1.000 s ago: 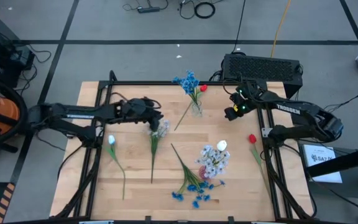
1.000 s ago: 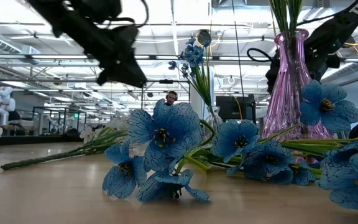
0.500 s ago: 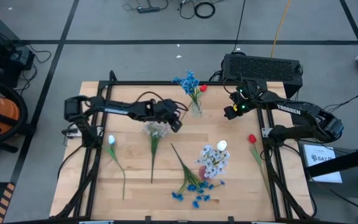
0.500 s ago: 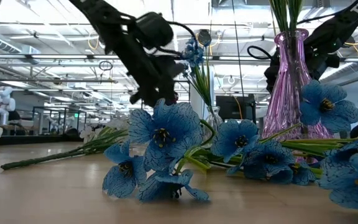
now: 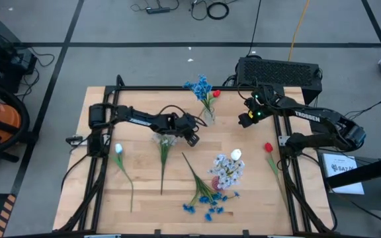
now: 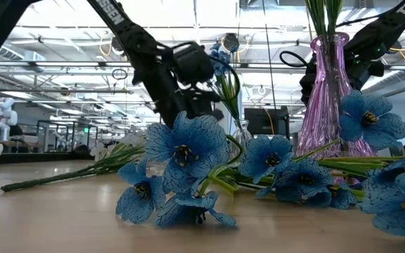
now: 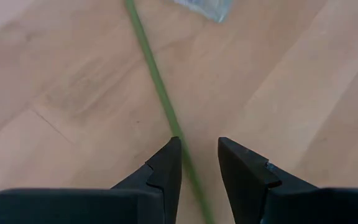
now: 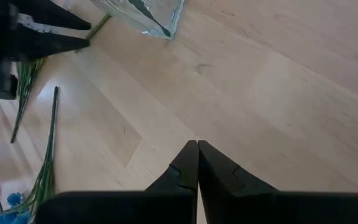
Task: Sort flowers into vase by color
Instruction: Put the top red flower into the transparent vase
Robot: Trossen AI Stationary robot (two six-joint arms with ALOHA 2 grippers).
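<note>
Left claw [image 7: 198, 163] is low over the worktop [image 7: 73, 93], parted and gripping nothing; a thin green stem [image 7: 157, 87] runs into the gap between its fingers, lying closer to one fingertip [image 7: 169, 158] than the other, so it looks bracketed but not centred; the stem's long axis runs away from the claw at a slant toward the clear glass vase [image 7: 204, 7] ahead, so the fingers sit roughly across it, which is the right orientation for a pinch.

In the high view the left claw [image 5: 189, 134] is mid-worktop, just beside the glass vase [image 5: 208, 116]; the loose stem [image 5: 194, 124] slants from near the vase base toward the claw; the lavender-white cluster [image 5: 168, 139] with its stem lies just beside the claw on the arm's side.

Right claw [image 8: 197, 163] is clenched, empty, hovering over bare worktop near the far right corner [image 5: 247, 119], well apart from that stem; left arm is clearly the nearer one.

Other flowers: blue clusters [image 5: 207, 201] loose on the worktop and a pale bunch in the purple vase [image 5: 227, 170] toward the front; white tulip [image 5: 119, 149] at left; red tulip [image 5: 268, 147] at right; blue already stands in the glass vase.

My read: next move is a small lateral centring, then close on the stem.
</note>
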